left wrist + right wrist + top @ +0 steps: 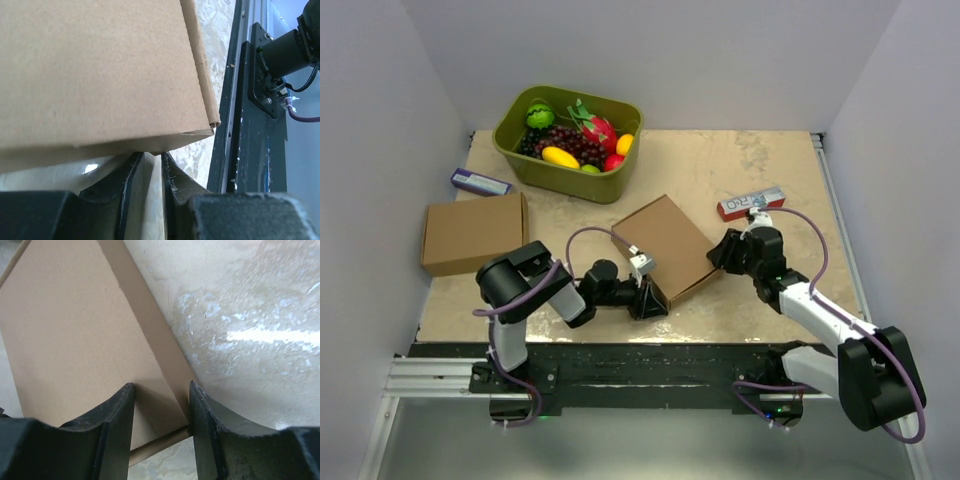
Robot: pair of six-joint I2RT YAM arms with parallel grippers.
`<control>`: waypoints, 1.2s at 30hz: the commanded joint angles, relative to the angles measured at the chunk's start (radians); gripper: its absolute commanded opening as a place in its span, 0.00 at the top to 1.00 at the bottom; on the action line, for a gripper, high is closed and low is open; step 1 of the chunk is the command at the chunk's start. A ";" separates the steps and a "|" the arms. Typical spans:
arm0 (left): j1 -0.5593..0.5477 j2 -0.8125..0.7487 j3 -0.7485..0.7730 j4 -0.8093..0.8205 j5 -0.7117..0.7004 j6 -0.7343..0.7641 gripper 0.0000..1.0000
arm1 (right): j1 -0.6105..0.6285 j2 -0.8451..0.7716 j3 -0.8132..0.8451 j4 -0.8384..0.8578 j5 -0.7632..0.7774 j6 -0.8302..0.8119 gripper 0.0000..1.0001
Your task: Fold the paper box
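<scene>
The paper box (665, 245) lies flat and closed on the table's middle, turned diagonally. My left gripper (650, 297) sits low at its near corner. In the left wrist view the paper box (100, 70) fills the top, and the left gripper (152, 154) stands with only a narrow gap, its tips at the box's bottom edge and bare table showing between the fingers. My right gripper (718, 250) is at the box's right corner. In the right wrist view that gripper (161, 385) straddles the corner of the paper box (75, 330), jaws partly open, the right finger (200, 405) against the side wall.
A green tub (520, 150) of fruit stands at the back. Another brown cardboard box (473, 232) lies at the left with a small blue packet (480, 182) behind it. A red and white packet (750, 203) lies behind the right gripper. A black rail (640, 365) runs along the near edge.
</scene>
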 commanded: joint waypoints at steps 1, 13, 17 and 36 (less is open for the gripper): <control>-0.043 0.052 0.137 0.048 -0.107 0.007 0.77 | 0.074 0.041 -0.063 -0.144 -0.184 0.081 0.67; -0.063 0.000 0.163 -0.079 -0.235 -0.022 0.66 | 0.151 0.061 -0.080 -0.118 -0.126 0.129 0.66; -0.059 -0.135 0.068 -0.110 -0.239 0.005 0.53 | 0.151 0.004 -0.041 -0.200 -0.073 0.106 0.53; 0.190 -0.879 -0.198 -0.716 -0.296 0.141 0.25 | 0.112 -0.022 0.237 -0.356 0.025 -0.032 0.05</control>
